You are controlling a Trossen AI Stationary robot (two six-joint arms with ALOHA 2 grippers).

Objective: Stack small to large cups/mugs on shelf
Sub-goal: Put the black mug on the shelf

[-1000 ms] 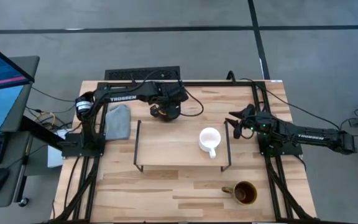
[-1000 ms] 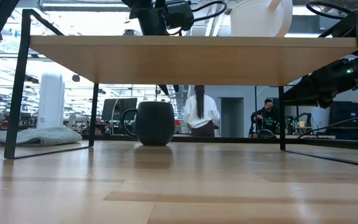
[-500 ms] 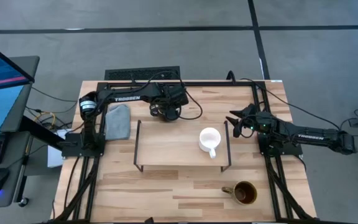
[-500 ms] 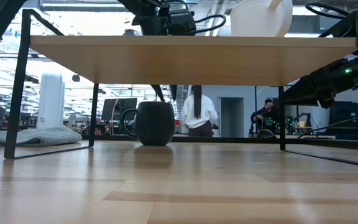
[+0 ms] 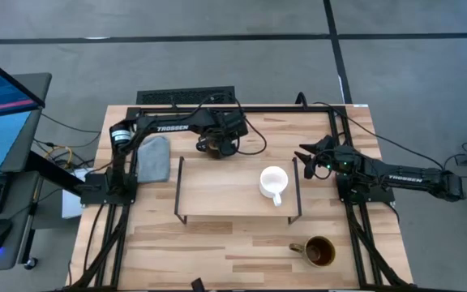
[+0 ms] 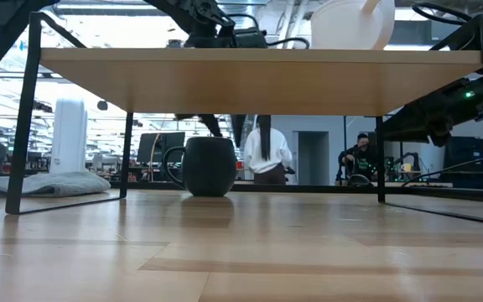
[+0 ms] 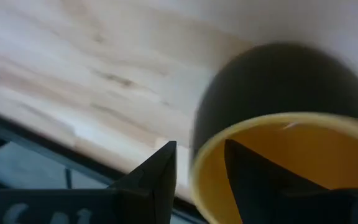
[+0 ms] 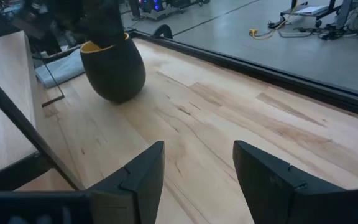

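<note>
While the dark mug [image 5: 215,144] stands on the table [image 5: 242,247] just behind the shelf's [image 5: 217,199] back edge, the left tool [image 7: 197,168] has one finger inside its yellow-orange bowl and one outside, straddling the rim. Whether the fingers already pinch the wall I cannot tell; the mug's base looks down on the wood in the low view. The step in hand seems to be the pickup of this middle-sized mug. Next, I judge, the grip must be firm on the rim, then the mug lifted clear of the shelf's edge and set down on the board beside the white mug [image 5: 273,183].

That white mug sits on the shelf toward its right end, handle pointing to the front. The olive mug [image 5: 318,251] waits on the table at the front right, well apart from the shelf, so it is not yet placed.

The dark mug is rounded and pot-bellied, matte outside and glossy inside; a thin rim grip on such a curved wall could let it swing. The shelf is a flat pale wood board on thin black wire legs, and the table is banded light wood.

The right tool [image 8: 194,171] hovers with fingers apart, holding nothing, near the shelf's right end. A grey cloth [image 5: 153,158] lies on the table by the left arm's base. People show in the room beyond.
</note>
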